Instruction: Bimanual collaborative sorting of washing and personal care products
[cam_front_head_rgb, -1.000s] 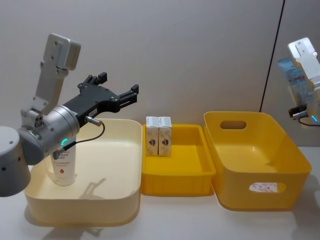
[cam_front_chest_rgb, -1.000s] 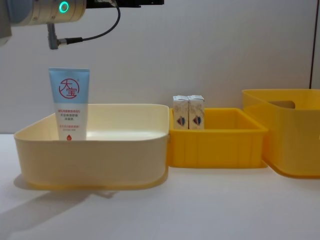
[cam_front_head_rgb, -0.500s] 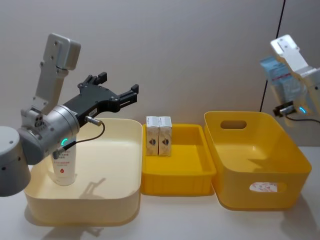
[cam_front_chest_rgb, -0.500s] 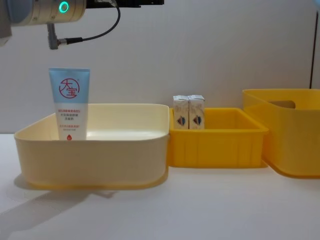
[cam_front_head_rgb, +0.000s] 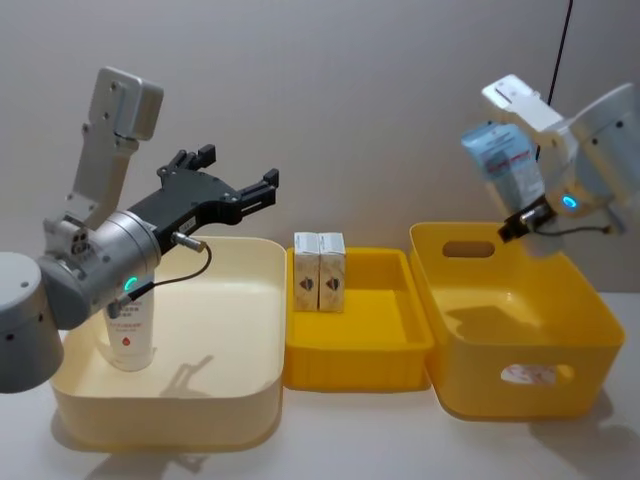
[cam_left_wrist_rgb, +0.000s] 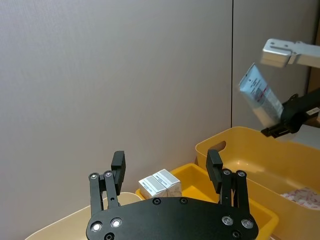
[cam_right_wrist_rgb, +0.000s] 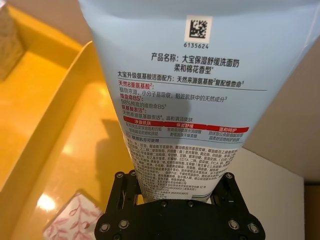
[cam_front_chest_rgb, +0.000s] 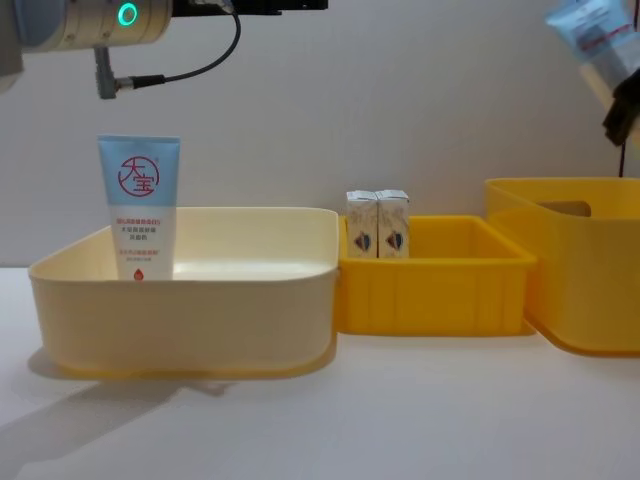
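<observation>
A pale blue-white tube (cam_front_head_rgb: 505, 163) hangs tilted above the large yellow bin (cam_front_head_rgb: 590, 345), cap end held in my right gripper (cam_front_head_rgb: 522, 215), which is shut on it. In the right wrist view the tube's printed back (cam_right_wrist_rgb: 185, 100) rises from the right gripper (cam_right_wrist_rgb: 172, 192). A light blue tube with a red round logo (cam_front_chest_rgb: 139, 208) stands in the cream bin (cam_front_chest_rgb: 180, 300). Two small white cartons (cam_front_head_rgb: 318, 271) stand side by side at the back of the small yellow bin (cam_front_head_rgb: 355, 360). My left gripper (cam_front_head_rgb: 235, 190) hovers open above the cream bin, holding nothing.
The three bins sit in a row, touching: cream on the left, small yellow in the middle, large yellow on the right. A white, pink-patterned packet (cam_right_wrist_rgb: 75, 220) lies on the large bin's floor. A grey wall stands close behind. Bare tabletop (cam_front_chest_rgb: 400, 410) lies in front.
My right arm has swung left and down with the pale tube, from the far right edge to above the large yellow bin. The left arm and everything in the bins stayed still.
</observation>
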